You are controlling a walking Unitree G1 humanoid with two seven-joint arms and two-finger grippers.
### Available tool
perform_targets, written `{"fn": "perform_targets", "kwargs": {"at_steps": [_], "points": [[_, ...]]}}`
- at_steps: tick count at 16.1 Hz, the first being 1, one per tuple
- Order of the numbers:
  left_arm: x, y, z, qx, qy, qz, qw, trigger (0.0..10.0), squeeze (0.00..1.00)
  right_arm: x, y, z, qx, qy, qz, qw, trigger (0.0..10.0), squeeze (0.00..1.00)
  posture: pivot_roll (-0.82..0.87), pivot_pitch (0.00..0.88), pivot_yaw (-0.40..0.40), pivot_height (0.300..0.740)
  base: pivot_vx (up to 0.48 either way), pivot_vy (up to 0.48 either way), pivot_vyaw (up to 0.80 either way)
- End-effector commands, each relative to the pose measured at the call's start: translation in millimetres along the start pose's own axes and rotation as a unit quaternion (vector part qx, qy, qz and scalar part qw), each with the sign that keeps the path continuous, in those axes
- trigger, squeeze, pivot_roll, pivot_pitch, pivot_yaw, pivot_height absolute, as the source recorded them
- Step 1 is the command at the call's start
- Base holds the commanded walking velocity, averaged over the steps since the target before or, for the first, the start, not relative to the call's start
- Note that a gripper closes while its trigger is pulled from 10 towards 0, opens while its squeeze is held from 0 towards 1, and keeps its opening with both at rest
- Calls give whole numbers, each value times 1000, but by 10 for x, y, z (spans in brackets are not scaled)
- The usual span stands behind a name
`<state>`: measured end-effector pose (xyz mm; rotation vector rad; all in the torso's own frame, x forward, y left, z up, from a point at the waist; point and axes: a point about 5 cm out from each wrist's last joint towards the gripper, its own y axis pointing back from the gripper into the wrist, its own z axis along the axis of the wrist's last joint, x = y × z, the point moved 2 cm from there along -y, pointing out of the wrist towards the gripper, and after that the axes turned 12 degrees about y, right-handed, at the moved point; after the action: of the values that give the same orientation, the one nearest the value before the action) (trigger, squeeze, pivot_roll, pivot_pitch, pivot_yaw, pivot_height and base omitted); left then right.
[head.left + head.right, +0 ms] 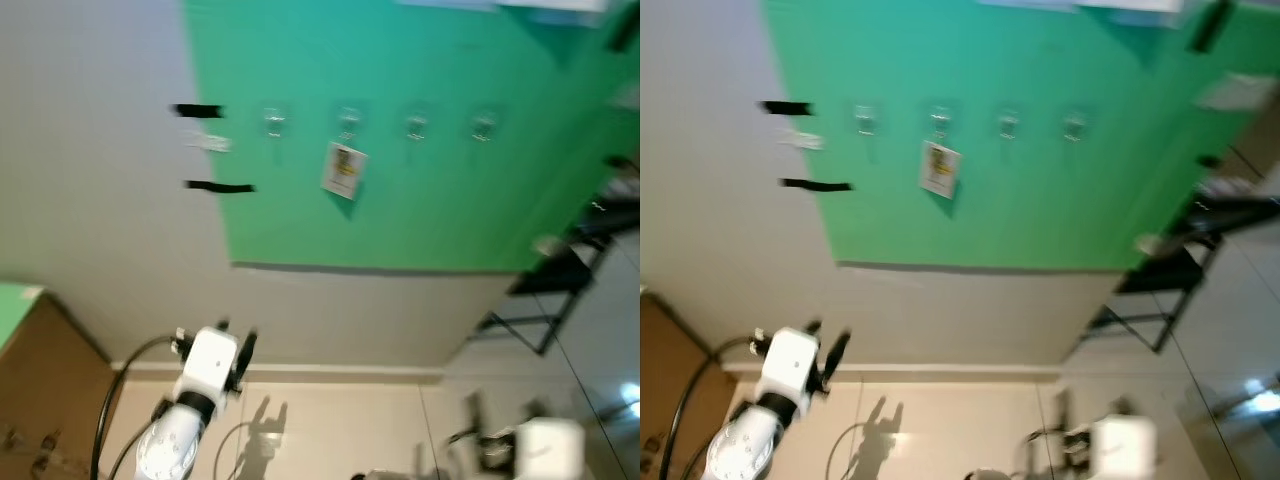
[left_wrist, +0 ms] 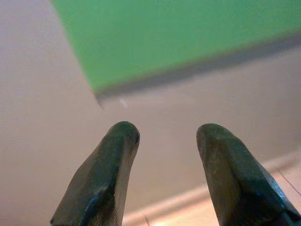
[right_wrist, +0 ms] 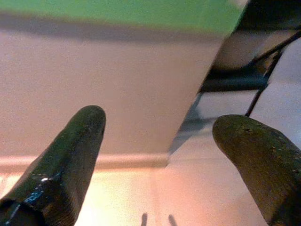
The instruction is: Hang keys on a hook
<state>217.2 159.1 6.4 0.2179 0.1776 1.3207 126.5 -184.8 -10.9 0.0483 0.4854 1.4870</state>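
A green panel on the wall carries a row of several small clear hooks. From the second hook hangs a white and yellow tag; I cannot make out keys on it. My left gripper is raised low at the left, well below the hooks and pointing at the wall. It stands open with nothing between its fingers. My right gripper is blurred at the bottom right, and it too is open and holds nothing.
Two strips of black tape are stuck on the grey wall left of the panel. A brown cardboard box stands at the lower left. A black folding rack stands at the right. Pale tiled floor runs along the baseboard.
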Motion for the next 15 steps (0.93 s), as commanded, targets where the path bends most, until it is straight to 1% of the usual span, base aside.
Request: {"fn": "perform_targets", "kwargs": {"at_steps": [1,2,3,4,5,6,7,9,13,14,15], "points": [[-186,-124,62,-21,-3,-29,999,10000,0,7,-116,106,-21,20,-10,1000,10000,0,-118,20,-23,740,0,0,0],[-261,-187,27,-17,7,-33,999,10000,0,-23,-248,119,-11,16,-22,1000,10000,0,-118,27,-20,740,0,0,0],[-283,-225,-1,-12,16,-32,999,10000,0,-25,-350,158,-11,-3,-22,1000,10000,0,-119,32,-16,740,0,0,0],[-234,-249,-3,-10,28,-27,999,10000,0,-26,-445,231,-20,-14,-20,1000,10000,0,-117,35,-9,740,0,476,0],[-194,-273,19,-13,26,-28,999,10000,0,-58,-542,304,-29,-27,-20,999,10000,0,-113,36,-6,740,0,476,0],[-162,-302,49,-19,25,-27,999,10000,0,-113,-613,353,-36,-36,-21,998,10000,0,-110,32,-2,740,0,476,769],[-146,-319,66,-21,30,-27,999,10000,0,-130,-643,371,-39,-40,-21,998,10000,0,-110,32,-2,740,0,476,769],[-68,-403,214,-36,24,-17,999,10000,0,-122,-709,429,-50,-34,-7,998,10000,0,-109,30,-2,740,0,476,706],[-151,-508,376,-51,22,-31,998,10000,0,-145,-782,478,-56,-39,6,998,10000,0,-114,20,1,740,0,476,658],[-170,-533,402,-52,20,-31,998,10000,0,-146,-802,489,-57,-40,8,998,10000,0,-127,8,5,740,0,0,600],[-230,-578,453,-52,10,-37,998,10000,0,-121,-845,520,-61,-39,18,997,10000,0,-127,7,6,740,0,0,587]]}}
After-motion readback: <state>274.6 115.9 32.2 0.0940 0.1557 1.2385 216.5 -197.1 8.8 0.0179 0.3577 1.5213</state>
